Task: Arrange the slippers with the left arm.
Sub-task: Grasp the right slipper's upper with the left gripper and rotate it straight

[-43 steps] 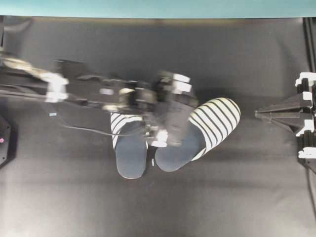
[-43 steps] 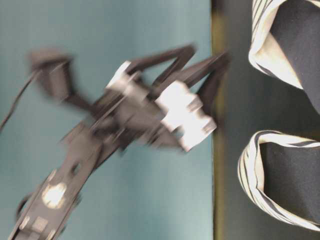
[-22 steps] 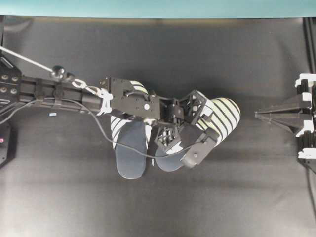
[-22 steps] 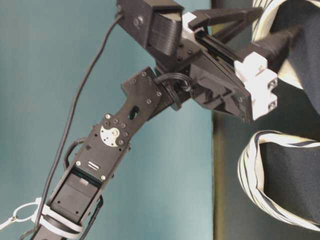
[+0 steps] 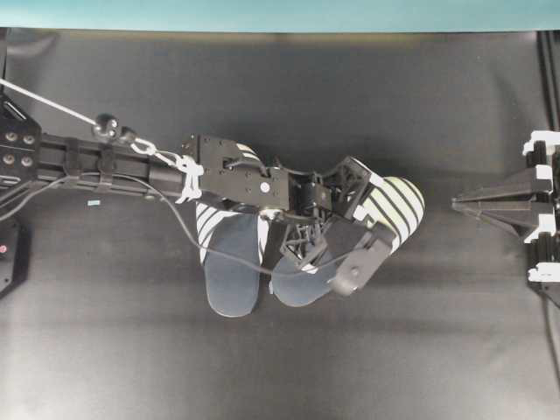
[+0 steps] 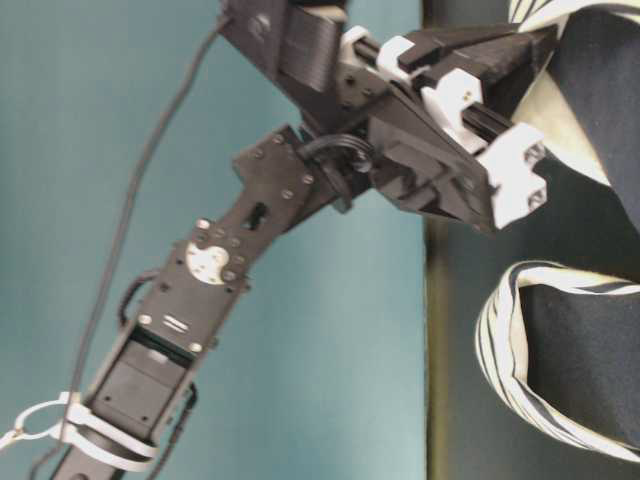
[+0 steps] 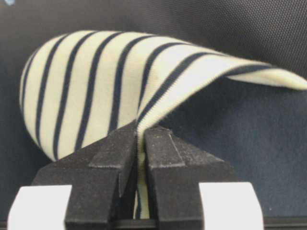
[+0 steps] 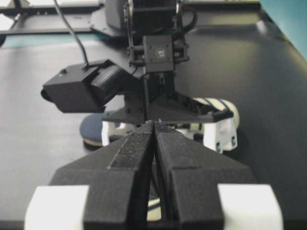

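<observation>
Two striped white-and-navy slippers lie side by side at the mat's middle. The left slipper (image 5: 229, 273) lies straight, and the right slipper (image 5: 401, 203) is angled with its toe pointing right. My left gripper (image 5: 367, 216) reaches over the right slipper and is shut on the rim of its striped upper (image 7: 96, 91). In the left wrist view the cream edge is pinched between the fingertips (image 7: 158, 136), beside the navy insole (image 7: 249, 143). The table-level view shows the left gripper (image 6: 530, 45) at that slipper's opening (image 6: 590, 90), while the other slipper (image 6: 560, 350) lies untouched. My right gripper (image 5: 455, 202) rests shut at the right edge.
The black mat (image 5: 289, 367) covers the table, with a teal wall strip (image 5: 280, 13) along the far side. A black device (image 5: 7, 249) sits at the left edge. The left arm (image 5: 105, 162) and its cable span the mat's left half.
The left gripper came down over the right slipper with its jaws wide, then closed on the rim of its striped upper. The right gripper and the left slipper did not move.
</observation>
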You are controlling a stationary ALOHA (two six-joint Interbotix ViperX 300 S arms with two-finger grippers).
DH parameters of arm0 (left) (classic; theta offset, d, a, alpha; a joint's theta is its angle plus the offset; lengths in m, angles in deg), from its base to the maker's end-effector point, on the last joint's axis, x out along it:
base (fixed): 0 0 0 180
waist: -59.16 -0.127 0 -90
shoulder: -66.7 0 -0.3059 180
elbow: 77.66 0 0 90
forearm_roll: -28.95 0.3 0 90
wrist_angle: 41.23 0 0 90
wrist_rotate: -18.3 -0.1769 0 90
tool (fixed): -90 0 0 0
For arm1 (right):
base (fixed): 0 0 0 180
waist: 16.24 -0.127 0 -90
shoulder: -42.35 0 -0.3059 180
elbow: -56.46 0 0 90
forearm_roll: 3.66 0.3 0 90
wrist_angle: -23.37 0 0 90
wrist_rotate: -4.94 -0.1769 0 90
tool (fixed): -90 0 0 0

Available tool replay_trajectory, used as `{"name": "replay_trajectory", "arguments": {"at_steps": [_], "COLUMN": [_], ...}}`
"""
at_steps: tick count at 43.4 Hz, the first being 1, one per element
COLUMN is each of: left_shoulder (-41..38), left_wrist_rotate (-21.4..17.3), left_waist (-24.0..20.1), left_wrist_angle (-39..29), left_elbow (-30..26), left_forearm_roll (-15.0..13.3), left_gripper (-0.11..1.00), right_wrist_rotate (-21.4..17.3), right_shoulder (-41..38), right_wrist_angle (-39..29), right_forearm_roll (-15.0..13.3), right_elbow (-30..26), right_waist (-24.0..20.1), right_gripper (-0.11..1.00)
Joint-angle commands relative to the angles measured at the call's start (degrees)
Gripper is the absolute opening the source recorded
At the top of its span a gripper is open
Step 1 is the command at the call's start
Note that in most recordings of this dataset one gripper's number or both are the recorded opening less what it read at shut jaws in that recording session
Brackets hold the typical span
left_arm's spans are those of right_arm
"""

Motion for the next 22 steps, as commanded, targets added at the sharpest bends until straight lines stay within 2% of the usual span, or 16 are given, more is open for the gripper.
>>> {"name": "replay_trajectory", "arguments": {"at_steps": [1, 5, 14, 18, 22], "left_shoulder": [2.5, 3.5, 6.0, 7.1, 8.2], "left_wrist_rotate": [7.1, 15.3, 30.5, 36.7, 40.4], "left_waist": [0.1, -0.4, -2.6, -3.5, -3.8], "left_wrist_angle": [-2.5, -6.2, -19.1, -23.1, -25.0], "left_elbow": [-3.1, -5.3, -8.0, -7.6, -6.5], "left_forearm_roll": [0.1, 0.1, 0.1, 0.1, 0.1], "left_gripper": [0.01, 0.01, 0.01, 0.01, 0.01], "right_wrist_rotate": [0.0, 0.0, 0.0, 0.0, 0.0], "right_shoulder": [-0.2, -0.2, -0.1, 0.0, 0.2], "right_wrist_angle": [0.5, 0.5, 0.5, 0.5, 0.5], "right_forearm_roll": [0.1, 0.1, 0.1, 0.1, 0.1], "right_elbow": [-0.3, -0.3, -0.2, -0.2, 0.0], "right_waist": [0.2, 0.3, 0.3, 0.3, 0.3], "right_gripper": [0.0, 0.0, 0.0, 0.0, 0.0]}}
